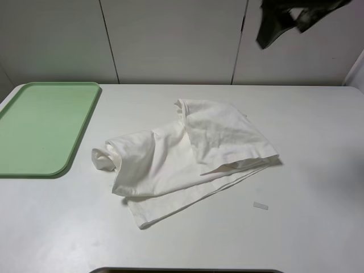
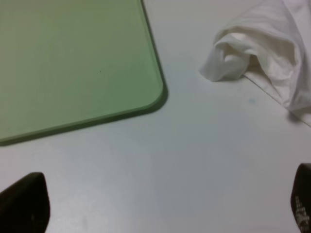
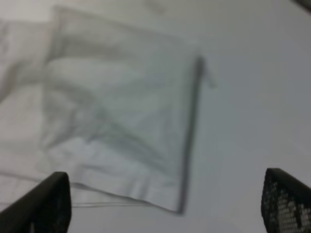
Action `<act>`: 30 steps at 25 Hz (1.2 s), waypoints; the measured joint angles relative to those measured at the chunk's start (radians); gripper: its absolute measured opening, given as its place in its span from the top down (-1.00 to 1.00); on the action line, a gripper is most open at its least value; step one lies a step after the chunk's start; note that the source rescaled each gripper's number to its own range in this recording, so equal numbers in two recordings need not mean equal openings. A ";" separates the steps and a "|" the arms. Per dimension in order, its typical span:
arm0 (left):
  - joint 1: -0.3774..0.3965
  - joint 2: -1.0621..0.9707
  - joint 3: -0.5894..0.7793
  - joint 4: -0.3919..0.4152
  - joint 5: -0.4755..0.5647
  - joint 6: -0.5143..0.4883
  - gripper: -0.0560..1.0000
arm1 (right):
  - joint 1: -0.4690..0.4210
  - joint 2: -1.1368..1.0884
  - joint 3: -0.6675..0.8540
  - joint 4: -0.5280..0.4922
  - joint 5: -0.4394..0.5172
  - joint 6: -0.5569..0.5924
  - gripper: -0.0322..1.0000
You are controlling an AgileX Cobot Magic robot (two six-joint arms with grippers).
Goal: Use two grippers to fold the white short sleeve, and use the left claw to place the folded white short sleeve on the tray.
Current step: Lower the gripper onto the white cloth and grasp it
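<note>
The white short sleeve (image 1: 187, 153) lies crumpled and partly folded at the middle of the white table, with a rolled bunch at its left end. The pale green tray (image 1: 40, 125) lies empty at the far left. My left gripper (image 2: 163, 208) is open and empty; its fingertips (image 2: 24, 204) hover over bare table between the tray's corner (image 2: 73, 58) and the shirt's bunched end (image 2: 262, 53). It is out of the exterior view. My right gripper (image 3: 165, 204) is open and empty above the shirt's folded flap (image 3: 112, 111). In the exterior view the right gripper (image 1: 281, 25) hangs high at the top right.
A small white tape strip (image 1: 260, 205) lies on the table to the right of the shirt's lower edge. A dark edge (image 1: 187, 271) runs along the table's front. Pale wall panels stand behind the table.
</note>
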 joint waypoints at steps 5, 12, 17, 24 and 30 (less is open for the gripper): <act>0.000 0.000 0.000 0.000 0.000 0.000 -1.00 | -0.132 -0.108 0.000 -0.012 0.039 0.050 -0.75; 0.000 0.000 0.000 0.000 0.000 0.000 -1.00 | -0.293 -0.249 0.029 -0.018 0.055 0.063 -0.75; 0.000 0.000 0.000 0.001 0.001 0.000 -1.00 | -0.433 -0.639 0.317 -0.041 -0.054 0.068 -0.97; 0.000 0.000 0.000 0.002 0.001 0.000 -1.00 | -0.433 -1.049 0.604 -0.063 -0.169 0.067 -1.00; 0.000 0.000 0.000 0.002 0.001 0.000 -1.00 | -0.433 -1.280 0.766 -0.034 -0.208 0.067 -1.00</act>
